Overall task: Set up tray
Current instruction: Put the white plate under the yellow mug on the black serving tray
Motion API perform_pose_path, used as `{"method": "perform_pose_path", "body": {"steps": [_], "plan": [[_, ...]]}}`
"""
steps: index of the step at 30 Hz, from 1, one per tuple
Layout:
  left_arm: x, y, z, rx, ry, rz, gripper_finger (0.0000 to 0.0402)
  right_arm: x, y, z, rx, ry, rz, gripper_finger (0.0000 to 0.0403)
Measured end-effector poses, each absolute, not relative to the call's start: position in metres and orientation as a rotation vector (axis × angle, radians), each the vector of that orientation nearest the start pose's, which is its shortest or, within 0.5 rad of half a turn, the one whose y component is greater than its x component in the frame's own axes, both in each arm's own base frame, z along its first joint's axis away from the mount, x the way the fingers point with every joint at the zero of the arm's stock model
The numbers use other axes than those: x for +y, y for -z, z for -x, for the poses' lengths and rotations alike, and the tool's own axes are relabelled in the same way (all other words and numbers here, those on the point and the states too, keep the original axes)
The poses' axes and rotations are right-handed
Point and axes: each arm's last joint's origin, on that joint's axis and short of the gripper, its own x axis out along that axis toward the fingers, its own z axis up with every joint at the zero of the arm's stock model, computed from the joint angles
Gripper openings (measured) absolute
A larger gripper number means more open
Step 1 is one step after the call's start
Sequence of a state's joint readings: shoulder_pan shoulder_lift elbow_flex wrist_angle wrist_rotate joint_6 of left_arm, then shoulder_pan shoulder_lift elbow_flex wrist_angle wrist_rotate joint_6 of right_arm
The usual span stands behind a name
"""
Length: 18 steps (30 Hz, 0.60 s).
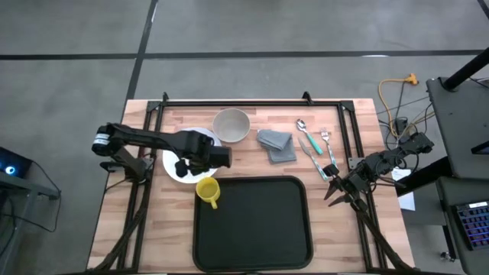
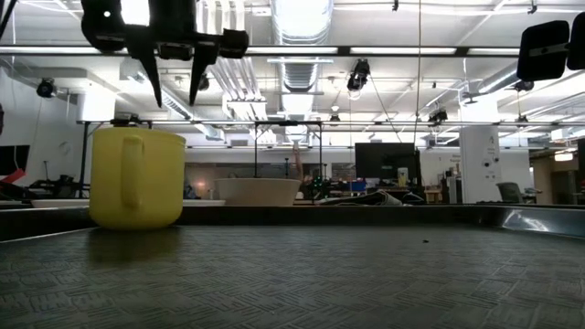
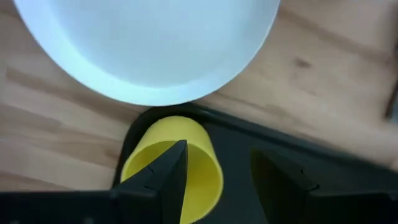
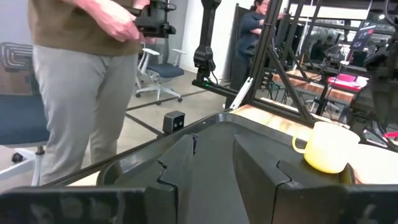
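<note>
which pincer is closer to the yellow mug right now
Left. The left pincer hangs open just above the yellow mug at the tray's corner; the right pincer sits beyond the tray's opposite edge, by the cutlery.

Bright ceiling strip lights (image 2: pixel 302 18) glare in the low view; the large flat black tray (image 2: pixel 292 274) nearby blurs, and soft shadows lie on the wooden desk (image 1: pixel 252 118).
</note>
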<state>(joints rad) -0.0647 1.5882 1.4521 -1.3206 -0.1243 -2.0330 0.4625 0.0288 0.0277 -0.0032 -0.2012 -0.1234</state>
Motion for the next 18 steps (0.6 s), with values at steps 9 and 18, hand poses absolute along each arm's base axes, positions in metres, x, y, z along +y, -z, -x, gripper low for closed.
{"method": "perform_pose_path", "body": {"steps": [9,18], "plan": [[-0.0125,-0.2996,-0.2827,0.614,-1.574,1.589,0.0154,0.0486,-0.1704,-0.0845,-0.037,-0.663,0.119,0.0100],[-0.0147,-0.3000,-0.2820,0.471,-1.667,1.707,0.0154,0.0486,-0.1704,-0.0845,-0.037,-0.663,0.119,0.0100]]}}
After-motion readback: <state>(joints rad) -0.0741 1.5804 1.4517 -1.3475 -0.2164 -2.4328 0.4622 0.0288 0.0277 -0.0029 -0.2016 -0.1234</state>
